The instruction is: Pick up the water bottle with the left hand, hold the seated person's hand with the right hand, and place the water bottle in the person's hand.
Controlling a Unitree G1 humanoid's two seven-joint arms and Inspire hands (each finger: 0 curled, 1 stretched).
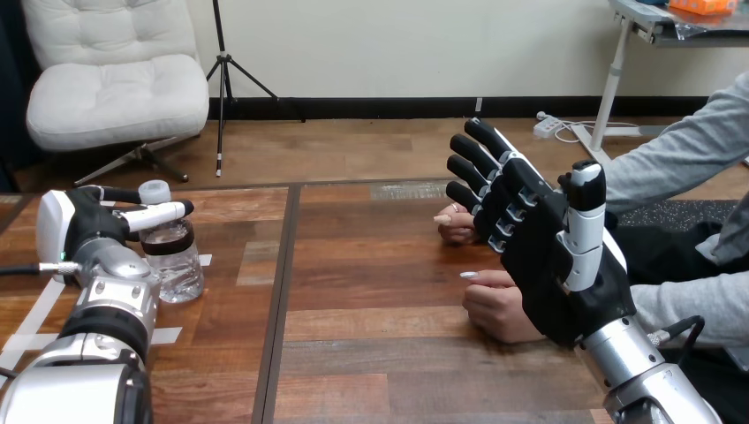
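Note:
A clear water bottle [174, 256] with a white cap stands upright on the wooden table [380, 353] at the left. My left hand [84, 228] is beside it on its left. One straight finger [157, 214] lies across the front of the bottle's neck and another reaches behind it. My right hand [548, 256] is open at the right, fingers straight and pointing up and left, thumb raised. It stands in front of the person's two hands, which rest on the table: one [455, 228] by my fingertips, the other [496, 305] beside my palm. Whether they touch my hand I cannot tell.
A dark seam [283, 300] runs front to back between the table's two boards. White tape strips [166, 336] lie on the table near the bottle. A grey patch [408, 190] sits at the far edge. The person's grey sleeves [680, 159] come in from the right.

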